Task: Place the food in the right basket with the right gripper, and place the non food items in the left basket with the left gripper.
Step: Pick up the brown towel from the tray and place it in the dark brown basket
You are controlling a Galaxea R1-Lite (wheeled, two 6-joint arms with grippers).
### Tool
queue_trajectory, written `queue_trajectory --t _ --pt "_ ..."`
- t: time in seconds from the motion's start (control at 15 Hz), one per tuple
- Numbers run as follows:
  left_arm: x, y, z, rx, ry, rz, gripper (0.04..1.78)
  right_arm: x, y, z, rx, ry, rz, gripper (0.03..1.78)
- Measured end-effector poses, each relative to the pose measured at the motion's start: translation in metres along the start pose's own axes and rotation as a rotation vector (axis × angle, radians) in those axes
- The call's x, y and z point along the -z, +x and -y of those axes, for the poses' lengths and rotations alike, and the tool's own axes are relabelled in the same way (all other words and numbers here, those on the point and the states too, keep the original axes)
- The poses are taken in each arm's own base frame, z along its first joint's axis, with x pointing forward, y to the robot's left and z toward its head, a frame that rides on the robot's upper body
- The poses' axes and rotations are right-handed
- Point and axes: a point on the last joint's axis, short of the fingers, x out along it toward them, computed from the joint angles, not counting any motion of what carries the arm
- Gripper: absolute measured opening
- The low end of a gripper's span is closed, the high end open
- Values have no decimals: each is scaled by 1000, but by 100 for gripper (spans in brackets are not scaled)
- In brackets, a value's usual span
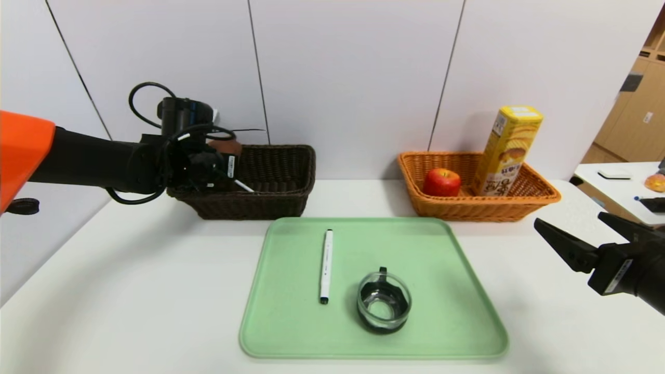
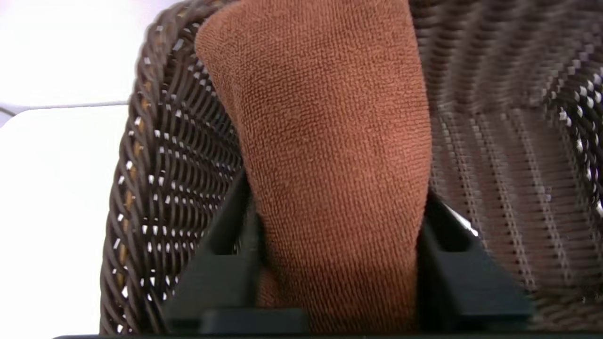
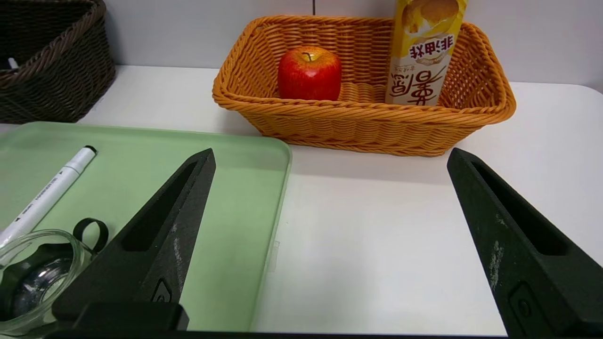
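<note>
At the head view's upper left, our left gripper (image 2: 330, 263) is letting go of a soft, light brown cloth (image 2: 325, 141) over the dark basket (image 1: 270, 176); it will drape and needs only release. Our right gripper (image 1: 592, 234) waits spread wide at the lower right, while the slim marker (image 1: 326, 265) and fragile, slippery glass cup (image 1: 383, 302) lie on the green tray (image 1: 457, 291).

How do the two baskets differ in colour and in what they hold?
The left basket is dark brown; the right basket is orange. The left basket has the left gripper in it, jaws opening to let go of a brown cloth; the right holds an apple and a yellow box. Both are woven.
</note>
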Motion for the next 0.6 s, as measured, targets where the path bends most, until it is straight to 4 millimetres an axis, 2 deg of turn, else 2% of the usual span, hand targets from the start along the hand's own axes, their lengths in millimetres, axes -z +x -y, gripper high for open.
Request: queue_trajectory --t 0.27,0.6 --pt "-3 -1 -1 -2 -23 18 124 0 0 0 -2 -1 -2 170" --pt "-8 -8 -1 2 -25 34 146 -1 0 0 -1 0 2 170"
